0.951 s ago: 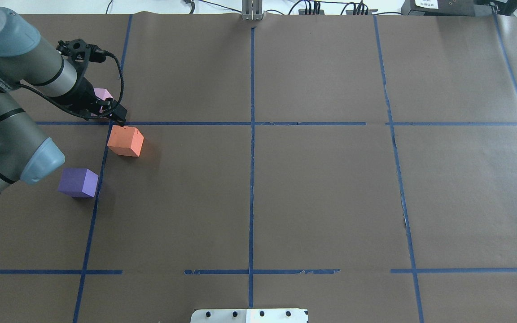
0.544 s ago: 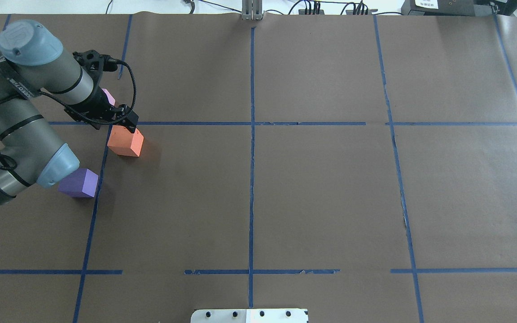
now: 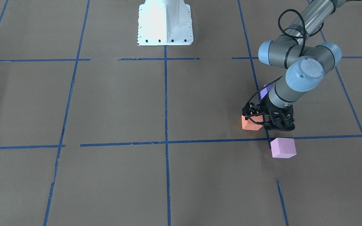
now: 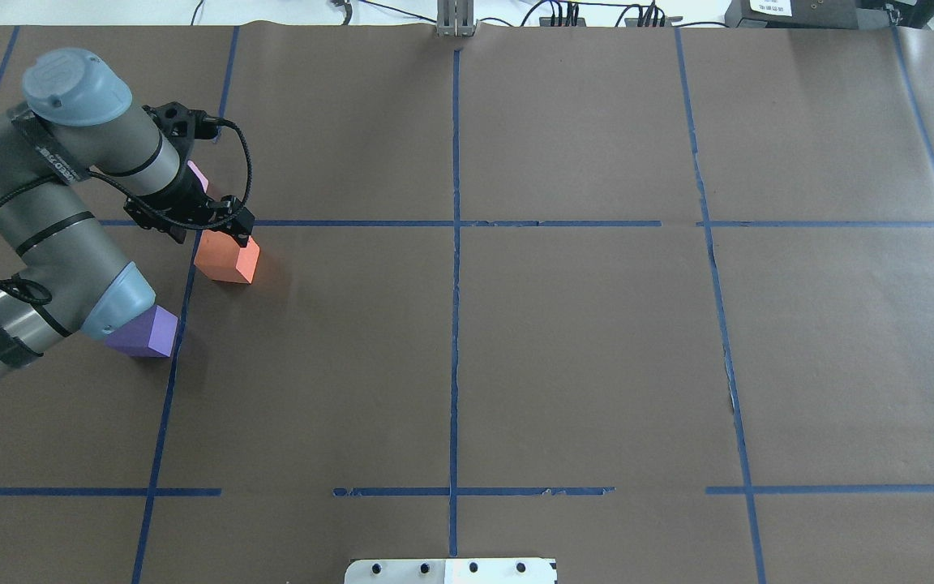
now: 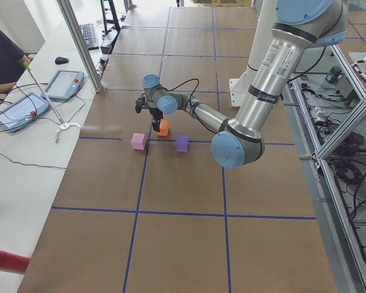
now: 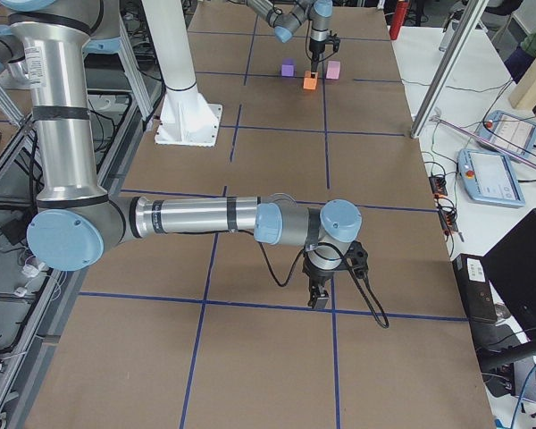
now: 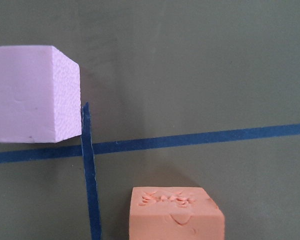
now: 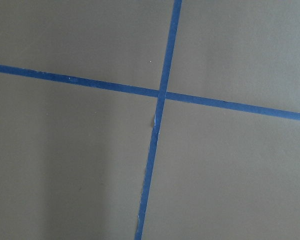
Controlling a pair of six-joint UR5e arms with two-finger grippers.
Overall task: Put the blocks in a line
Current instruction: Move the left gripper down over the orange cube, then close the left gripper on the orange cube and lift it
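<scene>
The left gripper (image 4: 233, 232) points down at the far edge of the orange block (image 4: 228, 259). One black fingertip overlaps that block's top in the overhead view. The claw is released, though the left wrist camera shows no fingers. No block is seen lifted; all three rest on the brown paper table cover (image 4: 580, 349). The orange block lies just on the robot's side of a crosswise blue tape line (image 4: 353, 223), and its top face bears shallow dents. The pink block (image 3: 283, 147) sits on the opposite side of that line, just beside a tape crossing and apart from the orange one. The purple block (image 4: 152, 332) lies nearer the robot base, partly covered by the left arm's elbow in the overhead view. The blocks do not touch, and the orange one sits off to one side of the other two. The right gripper (image 6: 320, 295) hangs over another tape crossing, well apart from the blocks. It shows clearly only in the right side view, so its state cannot be judged.
</scene>
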